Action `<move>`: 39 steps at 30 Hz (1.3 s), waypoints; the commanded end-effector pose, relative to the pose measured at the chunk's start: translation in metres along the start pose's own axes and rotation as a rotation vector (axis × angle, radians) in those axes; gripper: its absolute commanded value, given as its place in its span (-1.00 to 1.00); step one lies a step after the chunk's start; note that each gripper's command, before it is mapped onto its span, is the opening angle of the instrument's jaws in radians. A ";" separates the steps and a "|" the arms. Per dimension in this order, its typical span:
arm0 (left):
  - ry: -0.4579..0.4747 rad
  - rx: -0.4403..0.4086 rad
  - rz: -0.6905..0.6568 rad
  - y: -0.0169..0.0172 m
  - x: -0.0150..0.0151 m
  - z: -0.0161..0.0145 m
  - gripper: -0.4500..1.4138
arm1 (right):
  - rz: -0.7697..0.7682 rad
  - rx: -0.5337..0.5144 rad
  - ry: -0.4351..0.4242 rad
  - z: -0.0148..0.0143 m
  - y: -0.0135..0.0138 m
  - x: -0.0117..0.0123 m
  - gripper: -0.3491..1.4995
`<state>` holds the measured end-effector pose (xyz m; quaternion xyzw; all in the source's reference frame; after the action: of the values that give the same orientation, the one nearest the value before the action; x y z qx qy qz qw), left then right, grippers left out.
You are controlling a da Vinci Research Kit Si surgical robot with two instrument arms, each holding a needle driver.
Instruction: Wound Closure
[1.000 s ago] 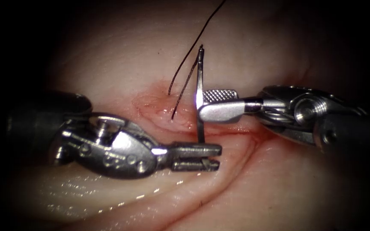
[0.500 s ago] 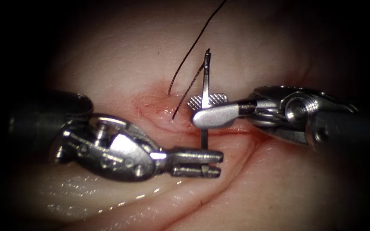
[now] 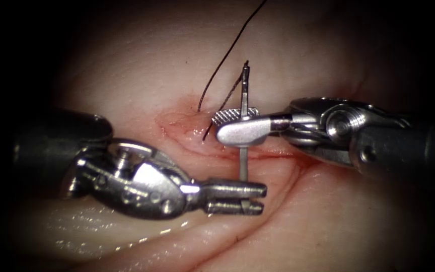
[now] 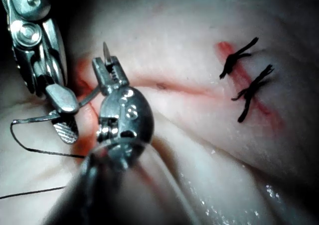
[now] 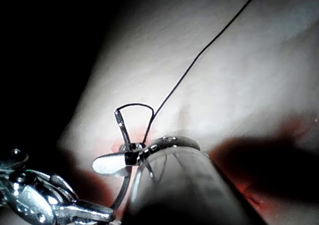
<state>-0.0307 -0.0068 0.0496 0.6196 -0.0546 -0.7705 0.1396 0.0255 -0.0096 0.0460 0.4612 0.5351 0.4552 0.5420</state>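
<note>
Reaching for the curved needle (image 3: 243,116) partway along its curve, nearer the swaged end, the right tool (image 3: 235,128) has its jaws open around the shaft. The left tool (image 3: 250,197) has its jaws closed on the needle's pointed end, w/ the tip poking out past them in the left wrist view (image 4: 106,49). So only the left tool has the needle; it stands about upright between them, clear of the tissue (image 3: 127,65), above the cut (image 3: 278,153).

Thread (image 3: 227,55) runs from the needle's upper end, loops down to the tissue just left of the right tool's jaws, where it enters by the pink patch, & a second strand climbs up and away out of the endoscope view. Right wrist view shows the same small loop at the swaged end (image 5: 134,108).

Red fluid (image 3: 298,161) lies along the cut under the right tool. Two tied stitches w/ cut dark ends (image 4: 246,83) sit further along the cut in the left wrist view.

Vs 1 s ago: right tool has shifted left & slightly down along the needle; left tool has moved a bit right & down; needle's top end sits a little lower and further right. Thread's entry point unchanged.
</note>
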 end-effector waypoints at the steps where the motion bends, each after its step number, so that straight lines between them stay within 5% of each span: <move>1: 0.000 0.001 0.001 0.0000 -0.0004 0.0007 -1.00 | -0.002 -0.004 0.001 0.0007 0.0005 0.0003 -0.27; 3: 0.000 0.001 0.001 0.0000 -0.0004 0.0007 -1.00 | -0.018 -0.021 0.003 0.0006 0.0005 0.0004 -1.00; 10: -0.009 0.006 -0.001 -0.0002 -0.0003 0.0006 -1.00 | -0.016 -0.135 0.047 -0.0007 0.0012 0.0008 -1.00; 11: -0.012 0.008 -0.001 -0.0002 -0.0003 0.0006 -0.77 | -0.027 -0.139 0.048 -0.0009 0.0013 0.0008 -1.00; 13: -0.046 0.027 -0.063 -0.0005 -0.0003 0.0005 0.31 | -0.045 -0.141 0.047 -0.0012 0.0014 0.0008 -1.00; 18: -0.072 0.069 -0.340 -0.0005 0.0004 -0.0011 0.75 | -0.132 -0.152 0.061 -0.0013 0.0019 0.0012 -1.00; 19: -0.080 0.077 -0.423 -0.0003 0.0005 -0.0015 0.71 | -0.137 -0.154 0.072 -0.0013 0.0021 0.0013 -1.00; 20: -0.093 0.089 -0.481 -0.0001 0.0005 -0.0022 0.39 | -0.147 -0.160 0.084 -0.0013 0.0022 0.0014 -1.00; 24: -0.114 0.045 -0.581 -0.0001 -0.0005 -0.0049 -0.26 | -0.221 -0.169 0.126 -0.0012 0.0025 0.0017 -1.00; 27: -0.115 0.015 -0.664 -0.0011 -0.0030 -0.0080 -0.95 | -0.306 -0.195 0.144 -0.0008 0.0023 0.0016 -1.00; 34: -0.362 0.033 -0.684 -0.0032 -0.0075 -0.0080 -1.00 | -0.464 -0.230 0.147 0.0004 0.0016 0.0012 -1.00; 39: -0.582 -0.119 -0.621 -0.0018 -0.0105 -0.0058 -1.00 | -0.563 -0.251 0.145 0.0007 0.0012 0.0009 -1.00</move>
<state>-0.0230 -0.0018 0.0575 0.3496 0.1475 -0.9217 -0.0802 0.0255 -0.0087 0.0466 0.1883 0.6182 0.3810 0.6612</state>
